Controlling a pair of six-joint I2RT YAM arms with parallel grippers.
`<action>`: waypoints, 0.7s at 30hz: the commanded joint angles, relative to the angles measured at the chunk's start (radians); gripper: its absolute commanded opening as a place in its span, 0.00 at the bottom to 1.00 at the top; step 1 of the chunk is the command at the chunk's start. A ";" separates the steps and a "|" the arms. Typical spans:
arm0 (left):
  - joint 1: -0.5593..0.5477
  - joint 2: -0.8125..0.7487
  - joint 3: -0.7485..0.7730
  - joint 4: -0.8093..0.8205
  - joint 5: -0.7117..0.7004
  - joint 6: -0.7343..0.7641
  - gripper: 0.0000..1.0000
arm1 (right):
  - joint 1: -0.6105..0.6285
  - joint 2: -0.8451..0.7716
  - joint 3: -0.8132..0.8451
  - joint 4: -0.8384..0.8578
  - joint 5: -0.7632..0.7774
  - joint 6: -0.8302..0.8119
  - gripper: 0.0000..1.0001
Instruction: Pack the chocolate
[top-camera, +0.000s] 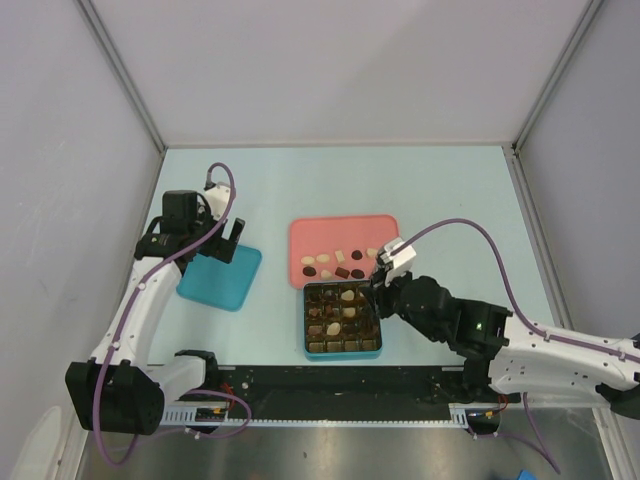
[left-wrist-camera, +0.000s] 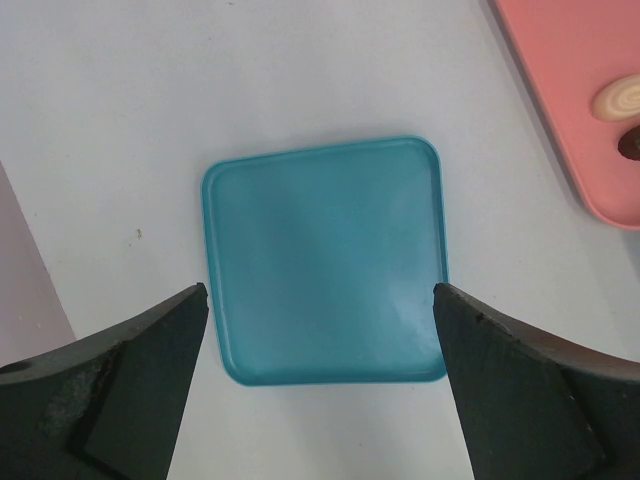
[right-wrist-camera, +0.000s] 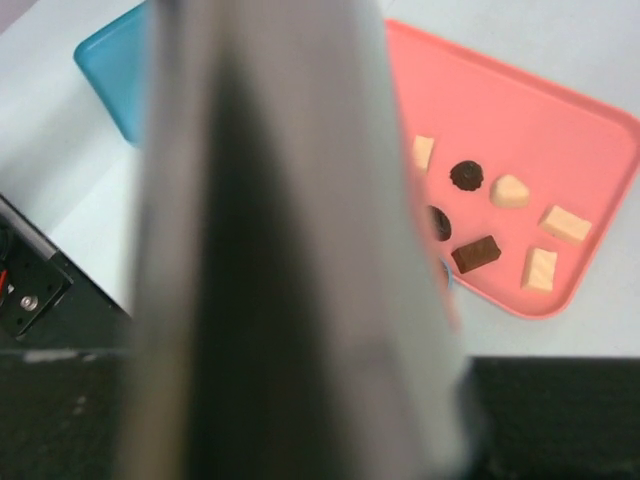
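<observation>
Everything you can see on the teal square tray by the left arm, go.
The teal square tray is shallow, plastic-looking and slightly glossy, with rounded corners and a low raised rim. It is empty and lies flat, slightly rotated, on the pale table, left of the pink tray, apart from it. The left gripper hangs above, jaws wide open; no contact shows.

Teal square lid (left-wrist-camera: 325, 260) flat on pale table (top-camera: 330, 180), on my left. Pink tray (top-camera: 345, 224) mid-table, apart from lid. Teal box (top-camera: 343, 354) with gold-brown grid sits at tray's near edge; can't tell if touching. Grey walls (top-camera: 60, 150) around.
</observation>
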 joint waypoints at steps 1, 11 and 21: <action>0.005 -0.017 0.025 0.005 0.007 -0.008 1.00 | 0.007 -0.009 -0.002 0.021 0.092 0.039 0.25; 0.005 -0.026 0.019 0.005 -0.001 0.001 1.00 | 0.002 0.020 -0.034 0.091 0.083 0.029 0.29; 0.005 -0.025 0.022 0.007 0.001 0.000 1.00 | 0.001 0.010 -0.044 0.118 0.109 0.013 0.45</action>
